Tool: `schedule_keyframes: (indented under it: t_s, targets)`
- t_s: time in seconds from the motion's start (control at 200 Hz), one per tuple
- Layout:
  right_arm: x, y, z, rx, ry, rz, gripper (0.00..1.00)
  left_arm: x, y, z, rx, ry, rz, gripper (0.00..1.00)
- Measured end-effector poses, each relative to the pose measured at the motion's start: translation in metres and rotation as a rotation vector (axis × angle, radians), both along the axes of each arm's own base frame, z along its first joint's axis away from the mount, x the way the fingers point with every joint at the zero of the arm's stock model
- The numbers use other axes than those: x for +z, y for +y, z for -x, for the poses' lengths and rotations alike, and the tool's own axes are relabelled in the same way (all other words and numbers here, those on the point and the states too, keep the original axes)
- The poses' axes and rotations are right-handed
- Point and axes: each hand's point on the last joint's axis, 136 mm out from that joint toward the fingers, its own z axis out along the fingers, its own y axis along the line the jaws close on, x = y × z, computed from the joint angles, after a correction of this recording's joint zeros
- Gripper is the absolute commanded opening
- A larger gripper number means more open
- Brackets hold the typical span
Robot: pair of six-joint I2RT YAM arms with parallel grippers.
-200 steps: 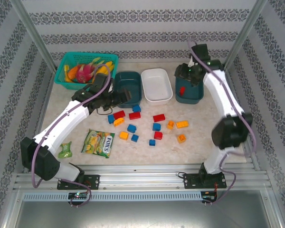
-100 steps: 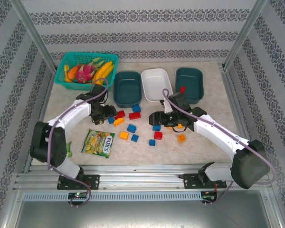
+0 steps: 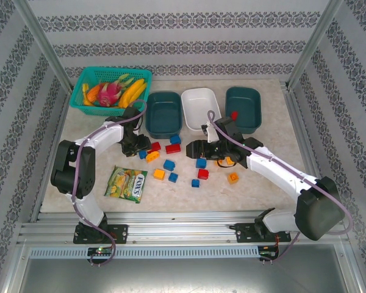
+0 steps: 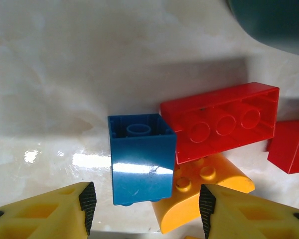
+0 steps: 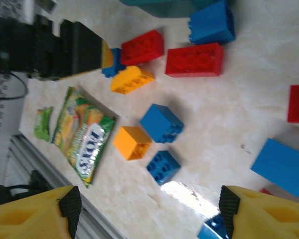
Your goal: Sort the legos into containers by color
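Red, blue and orange legos lie scattered mid-table in front of three containers: a teal tub, a white tub and a second teal tub with a red brick at its near-left rim. My left gripper is open and low over the table. It straddles a blue brick and part of a curved orange brick, with its pads clear of both. A long red brick lies just beyond. My right gripper hangs open over the middle, holding nothing.
A green basket of toy fruit stands at the back left. A candy packet lies near the front left. Loose bricks are spread under the right gripper. Patterned walls and metal posts ring the table.
The right arm swung from the right teal tub down to the middle of the table and its jaws widened. The left gripper dropped to the blue brick and its jaws narrowed.
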Motion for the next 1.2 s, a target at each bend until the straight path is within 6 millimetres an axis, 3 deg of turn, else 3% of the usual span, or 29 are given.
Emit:
schedule_keyframes:
  t_s: [0.155, 0.4, 0.665, 0.919, 1.199]
  targets:
    - [0.012, 0.009, -0.006, 0.005, -0.03, -0.062, 0.78, -0.005, 0.002, 0.0, -0.015, 0.006, -0.017, 0.54]
    - [0.006, 0.013, -0.008, 0.007, -0.005, -0.068, 0.77, -0.007, 0.006, -0.001, -0.034, 0.0, -0.045, 0.52]
    - [0.006, 0.013, -0.008, 0.002, 0.0, -0.072, 0.77, -0.01, 0.008, -0.001, -0.058, 0.0, -0.062, 0.59]
    - [0.005, 0.013, -0.009, 0.001, 0.003, -0.07, 0.77, -0.009, 0.005, -0.002, -0.063, -0.003, -0.043, 0.59]
    - [0.004, 0.013, -0.009, 0.001, 0.005, -0.069, 0.76, -0.009, 0.003, -0.003, -0.064, -0.008, -0.037, 0.5]
